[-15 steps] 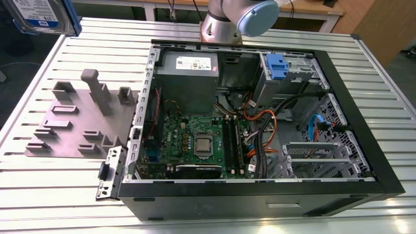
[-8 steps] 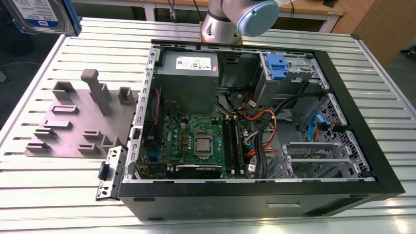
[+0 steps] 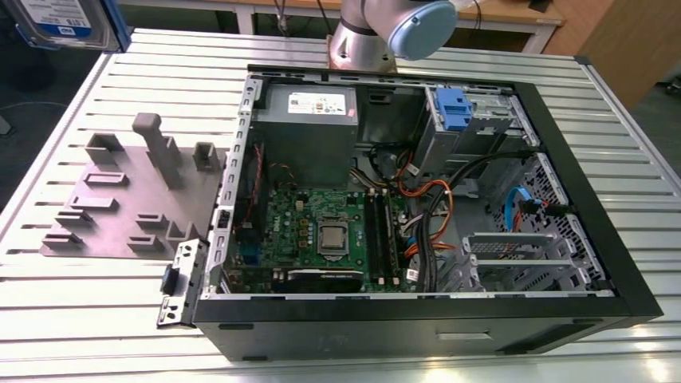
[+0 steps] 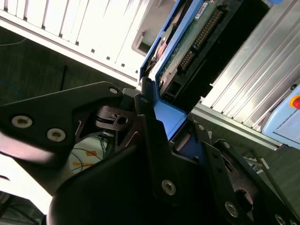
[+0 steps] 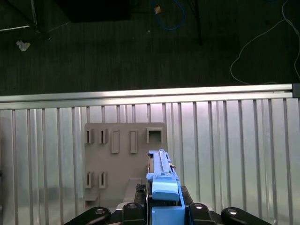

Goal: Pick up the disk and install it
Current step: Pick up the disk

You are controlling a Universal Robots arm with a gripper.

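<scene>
In both wrist views my gripper (image 5: pixel 164 208) (image 4: pixel 171 129) is shut on the blue end handle of the disk (image 5: pixel 161 166). Its black fingers (image 4: pixel 150 136) press on either side of the handle. The disk (image 4: pixel 187 42) is a silver drive in a blue carrier frame, with its circuit board and connector showing in the second wrist view. It hangs edge-on above the grey slotted holder (image 5: pixel 124 150) and does not touch it. In the exterior view the disk (image 3: pixel 64 20) shows its white-and-blue label at the top left corner, high over the table.
The open computer case (image 3: pixel 426 311) lies on the slatted metal table (image 3: pixel 96 319), to the exterior view's right of the grey holder (image 3: pixel 127 199). A blue latch (image 3: pixel 452 108) sits on the drive cage at the case's far side. The arm's base (image 3: pixel 368 36) stands behind the case.
</scene>
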